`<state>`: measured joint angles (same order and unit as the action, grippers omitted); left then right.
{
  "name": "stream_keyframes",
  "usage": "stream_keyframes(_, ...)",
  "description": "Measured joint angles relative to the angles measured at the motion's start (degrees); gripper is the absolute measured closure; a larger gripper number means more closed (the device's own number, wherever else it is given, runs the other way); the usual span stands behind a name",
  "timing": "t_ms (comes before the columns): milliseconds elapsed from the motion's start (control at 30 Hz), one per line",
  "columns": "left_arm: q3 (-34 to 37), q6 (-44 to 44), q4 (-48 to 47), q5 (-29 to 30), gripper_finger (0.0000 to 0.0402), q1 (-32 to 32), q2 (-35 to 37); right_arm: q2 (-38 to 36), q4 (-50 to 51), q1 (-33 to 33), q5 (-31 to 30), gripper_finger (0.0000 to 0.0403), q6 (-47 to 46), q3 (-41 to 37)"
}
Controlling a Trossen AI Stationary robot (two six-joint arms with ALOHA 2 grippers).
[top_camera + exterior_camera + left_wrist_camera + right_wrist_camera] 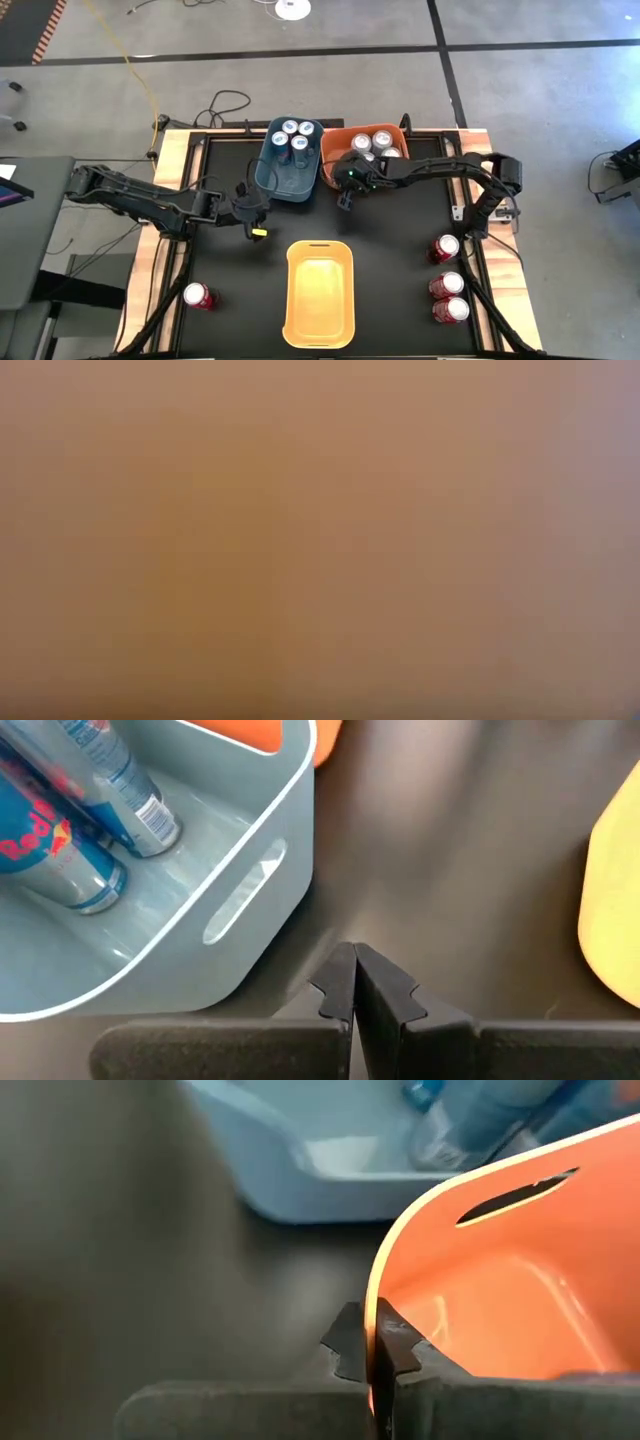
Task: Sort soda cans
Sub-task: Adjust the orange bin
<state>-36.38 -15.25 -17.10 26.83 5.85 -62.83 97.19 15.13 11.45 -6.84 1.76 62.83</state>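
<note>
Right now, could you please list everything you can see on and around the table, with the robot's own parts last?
blue bin: one, blue-grey, far middle of the table.
blue cans: four tops seen, inside the blue bin.
orange bin: one, orange, touching the blue bin's right side.
silver cans: about four, inside the orange bin.
yellow bin: one, yellow, near middle, nothing in it.
red cans: four; three near right, one near left.
left gripper: shut, holding nothing, beside the blue bin.
right gripper: shut on the orange bin's near rim.
</note>
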Motion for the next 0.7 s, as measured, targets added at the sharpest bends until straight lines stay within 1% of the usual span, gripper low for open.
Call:
stream_keyframes(233,0.0,-0.06,0.08,-0.02,0.0401,0.04,0.0,-2.61,9.74,-6.89,0.07,0.04,0.34,0.02)
stream_keyframes(467,0.0,-0.68,0.24,-0.02,0.0401,0.02,0.0,-8.47,22.12,-12.67,1.86,0.0398,1.37,-0.34)
stream_keyframes(600,0.0,-0.87,0.29,-0.02,0.0401,0.02,0.0,-11.52,27.96,-14.74,2.0,0.0397,-2.05,-0.37)
stream_keyframes(700,0.0,-0.87,0.3,-0.02,0.0401,0.02,0.0,-12.46,32.39,-15.53,1.89,0.0396,-5.88,-0.35)
